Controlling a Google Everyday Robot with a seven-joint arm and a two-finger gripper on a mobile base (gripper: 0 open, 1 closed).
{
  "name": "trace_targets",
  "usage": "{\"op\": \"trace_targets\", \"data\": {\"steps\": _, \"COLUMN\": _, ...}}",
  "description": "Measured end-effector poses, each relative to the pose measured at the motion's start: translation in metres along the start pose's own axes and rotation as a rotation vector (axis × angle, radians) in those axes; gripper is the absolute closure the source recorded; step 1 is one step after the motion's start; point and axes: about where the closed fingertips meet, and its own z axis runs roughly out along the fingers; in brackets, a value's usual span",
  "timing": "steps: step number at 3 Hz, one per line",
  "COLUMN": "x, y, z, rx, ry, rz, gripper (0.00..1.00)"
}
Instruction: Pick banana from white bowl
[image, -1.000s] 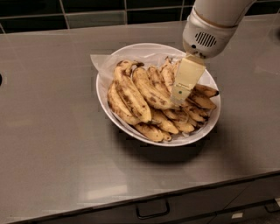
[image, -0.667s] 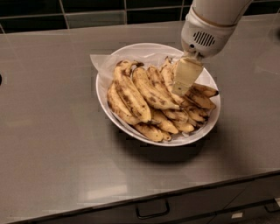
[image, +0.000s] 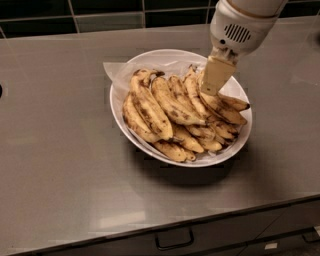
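Camera view, L to R. Desk (image: 55, 145): grey, glossy, w/ dark tiled wall (image: 100, 10) behind. Drawer handle (image: 174, 240) under front edge. White bowl (image: 116, 107) sits on desk a bit R of centre. It is oval and shallow, w/ paper liner (image: 117, 72) sticking out past upper-L rim.

Bowl is filled by a heap (image: 155, 107) of speckled yellow fruit, fat ones on L side, most w/ long axes running upper L to lower R.

Banana (image: 220, 107), the likely target (my call): long one on R half of bowl, lying in the heap, resting on its neighbours, not lifted. Long axis goes upper L to lower R, stem end up by far rim.

Pincer (image: 207, 91): over R-rear part of bowl, tip low at the heap, at or just above banana's upper end. Contact vs. a hair apart: can't tell. Open or closed: can't tell either. White arm housing (image: 240, 30) leans in from upper R.

Key relation: banana runs away from pincer toward lower R, so the tip is at one end, not mid-body. Grasp there prob. needs jaws set across the long axis. An end hold on soft overripe fruit may tilt or slip, and neighbours may drag along.
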Motion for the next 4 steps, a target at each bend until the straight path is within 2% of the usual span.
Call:
{"op": "trace_targets", "data": {"steps": 1, "x": 0.003, "y": -0.002, "z": -0.004, "rx": 0.012, "ry": -0.005, "rz": 0.012, "gripper": 0.48}}
{"op": "trace_targets", "data": {"steps": 2, "x": 0.005, "y": -0.002, "z": 0.000, "rx": 0.002, "ry": -0.011, "rz": 0.035, "gripper": 0.47}}
{"op": "trace_targets", "data": {"steps": 3, "x": 0.001, "y": 0.005, "z": 0.016, "rx": -0.043, "ry": -0.007, "rz": 0.031, "gripper": 0.41}}
{"op": "trace_targets", "data": {"steps": 4, "x": -0.002, "y": 0.010, "z": 0.028, "rx": -0.069, "ry": 0.004, "rz": 0.040, "gripper": 0.41}}
